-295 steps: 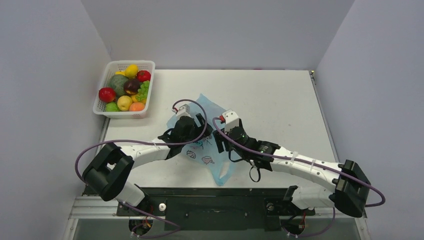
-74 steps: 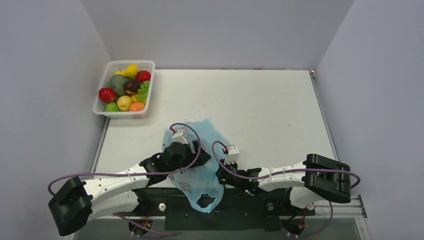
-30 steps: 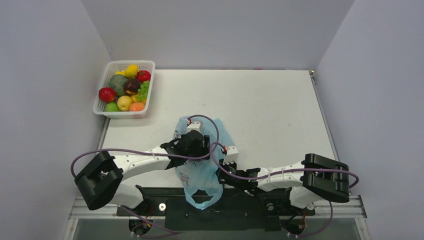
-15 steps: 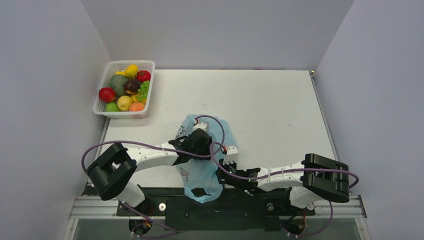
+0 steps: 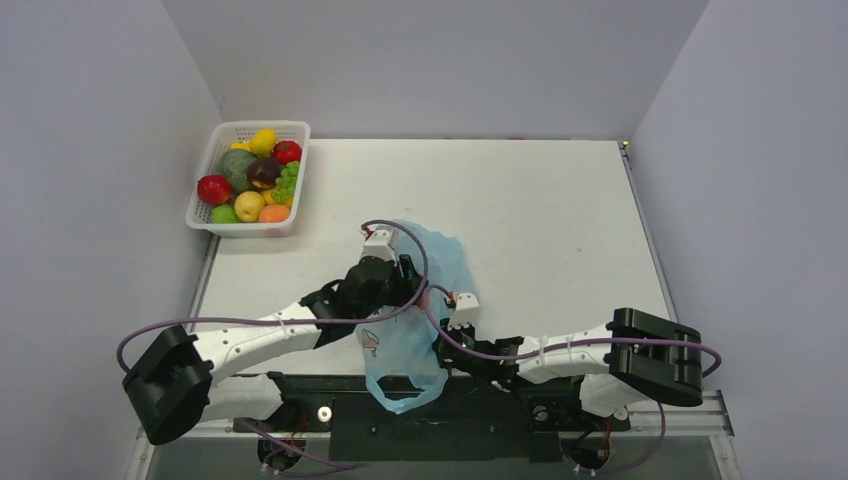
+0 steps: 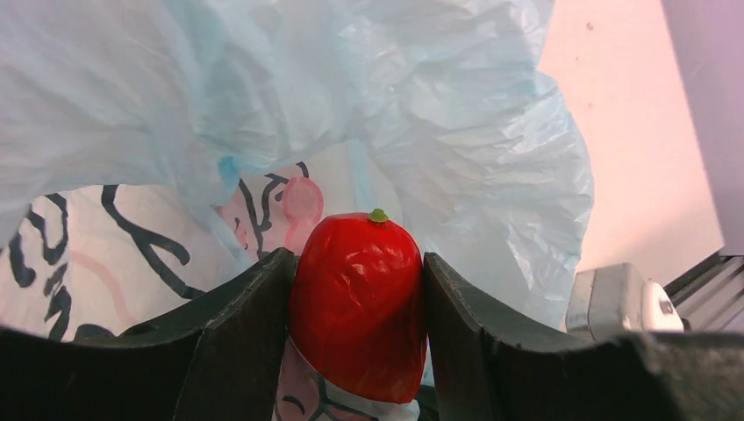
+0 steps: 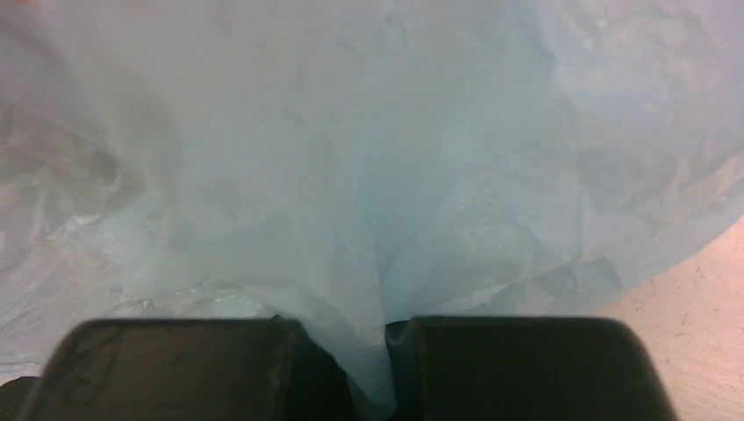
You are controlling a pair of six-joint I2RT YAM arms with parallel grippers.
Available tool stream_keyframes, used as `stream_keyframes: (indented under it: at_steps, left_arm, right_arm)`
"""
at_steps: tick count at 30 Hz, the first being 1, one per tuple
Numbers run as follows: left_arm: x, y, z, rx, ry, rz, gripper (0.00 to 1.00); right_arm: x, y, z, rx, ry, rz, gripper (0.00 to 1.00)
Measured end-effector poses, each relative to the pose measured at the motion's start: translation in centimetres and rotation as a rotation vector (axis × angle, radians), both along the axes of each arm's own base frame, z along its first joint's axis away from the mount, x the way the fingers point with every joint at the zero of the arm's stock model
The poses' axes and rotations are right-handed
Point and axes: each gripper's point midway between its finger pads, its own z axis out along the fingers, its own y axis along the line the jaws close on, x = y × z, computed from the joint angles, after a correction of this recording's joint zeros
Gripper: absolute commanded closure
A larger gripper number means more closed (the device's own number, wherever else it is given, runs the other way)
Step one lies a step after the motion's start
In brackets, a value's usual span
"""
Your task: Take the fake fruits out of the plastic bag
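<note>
1. The left pincer [image 6: 357, 263] is clamped on a glossy red fake fruit [image 6: 355, 324] at lower centre of the left wrist view, against the plastic bag [image 6: 456, 132]
2. The fruit looks light, rigid and slippery; holding across its widest middle seems safest
3. The right pincer [image 7: 386, 338] pinches a fold of the bag's thin, limp film, low centre; it likely tears if yanked

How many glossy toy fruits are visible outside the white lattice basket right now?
1: a glossy red plastic fruit, clamped in the left gripper against the crinkly light-blue plastic bag. Others may be hidden inside the bag.
</note>
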Motion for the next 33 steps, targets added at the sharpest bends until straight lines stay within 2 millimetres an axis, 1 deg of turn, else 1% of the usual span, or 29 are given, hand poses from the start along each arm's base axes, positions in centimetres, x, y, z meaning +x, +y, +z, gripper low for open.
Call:
stream_keyframes:
  at_steps: [1, 3, 8, 10, 12, 16, 17, 21, 25, 27, 30, 33]
  left_arm:
    - [0.0, 0.2, 0.6, -0.032, -0.025, 0.008, 0.64]
    - [-0.2, 0.8, 0.9, -0.081, -0.055, 0.028, 0.64]
    - [-0.5, 2.3, 0.7, -0.15, -0.099, 0.067, 0.64]
    - [-0.6, 2.7, 1.2, -0.19, -0.127, 0.082, 0.64]
    - [-0.7, 3.3, 2.2, -0.254, -0.173, 0.101, 0.67]
    - [-0.5, 4.6, 3.3, -0.381, -0.22, 0.162, 0.78]
    - [-0.4, 5.0, 3.4, -0.407, -0.222, 0.18, 0.85]
    - [0.3, 7.1, 3.5, -0.525, -0.196, 0.292, 1.0]
    - [0.6, 8.7, 5.6, -0.716, -0.174, 0.391, 1.0]
    - [0.5, 9.5, 5.7, -0.797, -0.155, 0.426, 1.0]
    - [0.9, 10.8, 5.3, -0.877, -0.111, 0.479, 1.0]
    - [1.2, 11.2, 5.9, -0.936, -0.06, 0.477, 1.0]
  right_arm:
    - [0.0, 0.0, 0.0, 0.002, 0.0, 0.0, 1.0]
    - [0.0, 0.0, 0.0, 0.003, 0.0, 0.001, 1.0]
    - [-0.2, -0.3, 0.0, 0.006, 0.001, 0.003, 1.0]
    - [-0.2, -0.3, 0.2, 0.013, 0.0, 0.004, 1.0]
    - [-0.1, -0.1, 0.3, 0.025, -0.001, 0.004, 1.0]
    - [-0.3, 0.3, 0.8, 0.059, 0.0, 0.022, 1.0]
    - [-0.3, 0.3, 1.0, 0.068, -0.002, 0.026, 1.0]
    - [-0.4, 0.3, 1.3, 0.087, -0.005, 0.033, 1.0]
    - [-0.5, -0.1, 1.3, 0.091, -0.007, 0.032, 1.0]
    - [-0.4, 0.0, 1.5, 0.098, -0.01, 0.03, 1.0]
    - [-0.1, -0.2, 1.7, 0.102, -0.013, 0.02, 1.0]
    - [0.1, -1.0, 1.4, 0.075, -0.014, 0.006, 1.0]
